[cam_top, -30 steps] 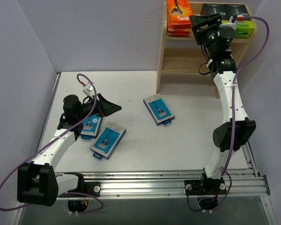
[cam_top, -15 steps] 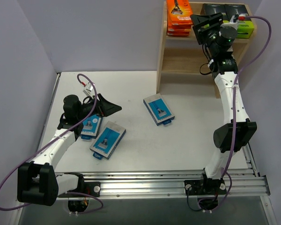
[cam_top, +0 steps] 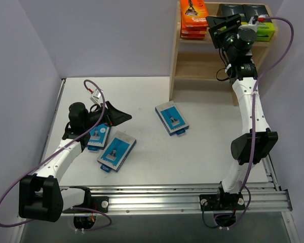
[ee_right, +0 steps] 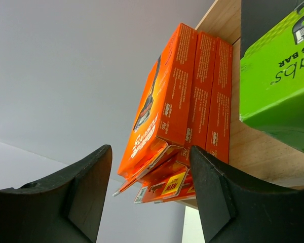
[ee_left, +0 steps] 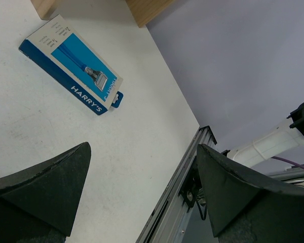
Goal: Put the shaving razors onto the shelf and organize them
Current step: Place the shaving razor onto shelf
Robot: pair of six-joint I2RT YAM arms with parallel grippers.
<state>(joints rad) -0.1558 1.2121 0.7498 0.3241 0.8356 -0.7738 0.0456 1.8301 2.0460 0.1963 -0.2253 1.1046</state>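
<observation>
The job of stocking the razors looked a little over half done. A light unpainted wooden two-tier shelf [cam_top: 202, 63] stood at the far right of the white surface [cam_top: 202, 147]. On the shelf's top tier, three flat orange packs [cam_top: 193, 17] lay stacked on one another at the left end. Two black boxes with lime-green ends [cam_top: 243, 11] sat at the right end. What showed of the shelf's lower tier looked bare.

Three flat light-blue cards [cam_top: 172, 119] were not yet shelved. One lay flat on the surface just in front of the shelf's left side panel. The two other cards [cam_top: 116, 151] lay well to the left of the shelf, close together.

The right gripper [cam_top: 220, 28] hovered at the shelf's top tier, in front of the gap between the orange packs and the black boxes. Its jaws were partly apart and held nothing. The left gripper [cam_top: 119, 115] hung wide open and empty, far left of the shelf, just beside the two cards.
</observation>
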